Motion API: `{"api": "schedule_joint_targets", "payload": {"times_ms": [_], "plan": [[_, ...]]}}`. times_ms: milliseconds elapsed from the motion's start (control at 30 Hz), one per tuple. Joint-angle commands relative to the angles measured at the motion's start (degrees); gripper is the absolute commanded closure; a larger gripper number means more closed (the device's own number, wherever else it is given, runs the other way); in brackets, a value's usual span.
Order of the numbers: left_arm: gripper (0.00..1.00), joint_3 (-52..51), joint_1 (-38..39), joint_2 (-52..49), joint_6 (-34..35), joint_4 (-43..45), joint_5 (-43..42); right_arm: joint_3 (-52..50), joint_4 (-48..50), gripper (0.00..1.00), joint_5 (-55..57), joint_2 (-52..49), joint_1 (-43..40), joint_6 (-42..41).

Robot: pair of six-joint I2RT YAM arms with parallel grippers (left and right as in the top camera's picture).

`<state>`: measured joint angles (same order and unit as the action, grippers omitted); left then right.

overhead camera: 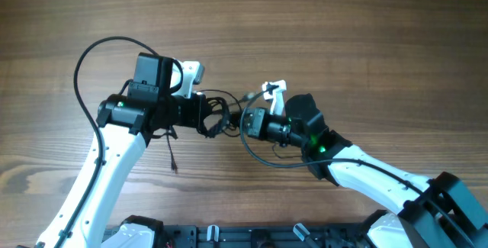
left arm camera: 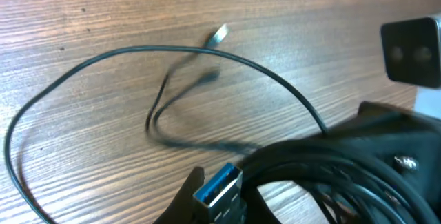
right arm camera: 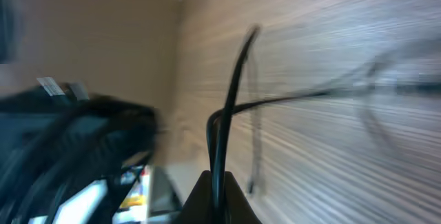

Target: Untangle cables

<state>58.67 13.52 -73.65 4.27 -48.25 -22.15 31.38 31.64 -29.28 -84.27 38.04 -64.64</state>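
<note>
The cables (overhead camera: 219, 109) are a knotted black bundle held between my two grippers above the wooden table. My left gripper (overhead camera: 207, 118) is shut on the bundle. In the left wrist view its jaws (left arm camera: 215, 200) grip a blue USB plug (left arm camera: 219, 184), with coiled strands (left arm camera: 324, 165) to the right. A thin strand (left arm camera: 138, 55) loops over the table to a small plug end (left arm camera: 219, 34). My right gripper (overhead camera: 248, 120) is shut on one black strand (right arm camera: 231, 100), which runs up from its jaws (right arm camera: 220, 193). The right wrist view is blurred.
A loose strand (overhead camera: 268, 161) sags in a loop under the right arm. Another strand end (overhead camera: 174, 162) hangs down to the table below the left arm. The left arm's thicker black cable (overhead camera: 84, 65) arcs at the left. The right wrist camera housing (left arm camera: 412, 48) is close by.
</note>
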Motion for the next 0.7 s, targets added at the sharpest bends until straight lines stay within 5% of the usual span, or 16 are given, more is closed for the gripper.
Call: {"api": "schedule_joint_targets", "payload": {"times_ms": [0,300,500,533,567,667], "plan": [[0.96,0.3,2.2,0.7,2.9,2.5,-1.1,0.4,5.1,0.95,-3.5,-0.5,0.2,-4.8],[0.96,0.3,10.3,0.5,4.3,5.9,-1.9,0.4,4.8,0.96,-1.5,-0.7,0.2,-8.8],[0.96,0.3,10.7,-0.6,15.5,4.7,22.9,0.4,0.9,0.95,-2.1,-0.7,0.2,-11.0],[0.96,0.3,10.7,-0.6,16.9,4.6,25.9,0.4,-1.6,0.89,-0.5,-0.7,0.2,-11.0],[0.96,0.3,10.6,-0.6,17.4,4.5,28.4,0.4,-4.4,0.68,1.9,-0.7,0.2,-10.2],[0.96,0.3,9.4,-0.6,18.0,3.4,35.0,0.4,-10.0,0.39,6.7,-0.7,0.1,-3.2]]}}
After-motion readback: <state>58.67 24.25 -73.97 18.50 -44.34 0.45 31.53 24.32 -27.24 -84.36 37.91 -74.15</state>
